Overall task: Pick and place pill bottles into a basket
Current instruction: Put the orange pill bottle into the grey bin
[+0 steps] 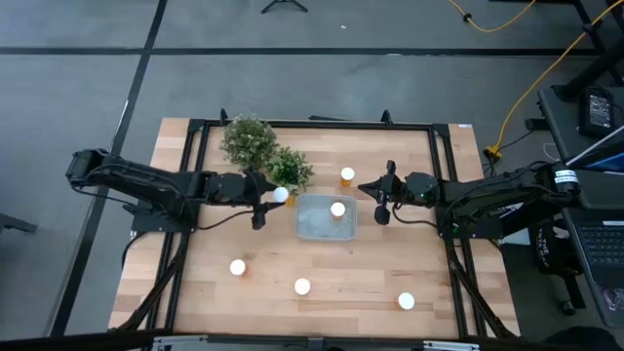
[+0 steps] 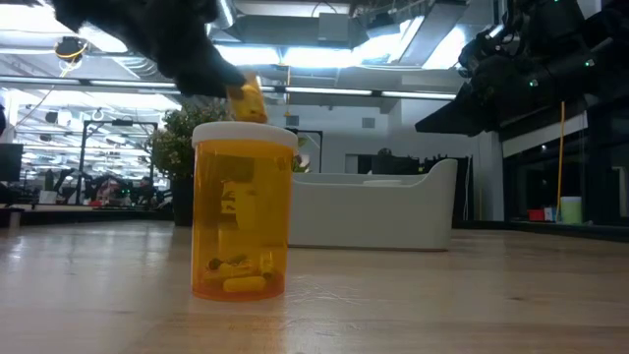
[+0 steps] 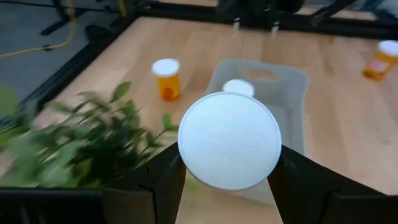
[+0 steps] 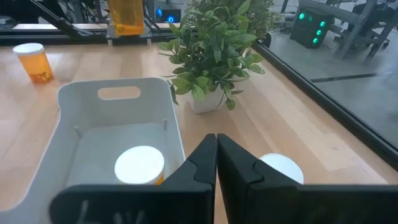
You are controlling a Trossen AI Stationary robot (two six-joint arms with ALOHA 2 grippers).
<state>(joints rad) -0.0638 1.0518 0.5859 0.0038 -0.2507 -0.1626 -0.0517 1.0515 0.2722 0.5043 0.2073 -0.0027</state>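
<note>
Top-down view of a wooden table (image 1: pixel 322 263) w/ two dark robot arms reaching in from the left and right edges. The left gripper (image 1: pixel 268 195) holds a pill bottle (image 1: pixel 281 194) by its sides, white cap up, just left of the basket (image 1: pixel 314 226) and beside the smaller of two potted plants (image 1: pixel 290 168). In the left wrist view that cap (image 3: pixel 229 140) fills the gap between the fingers (image 3: pixel 165 177). The basket, pale and opaque, sits near the table's centre (slightly toward the back edge) w/ one bottle (image 1: pixel 337 210) inside, at its right end. The right gripper (image 1: pixel 385 199) hovers just right of the basket, jaws clenched together on nothing. Another bottle (image 1: pixel 347 175) stands behind the basket's back right corner. Three more stand along the front edge: left (image 1: pixel 237 267), middle (image 1: pixel 302 287), right (image 1: pixel 406 301). The larger plant (image 1: pixel 248 138) sits near the back edge.
</note>
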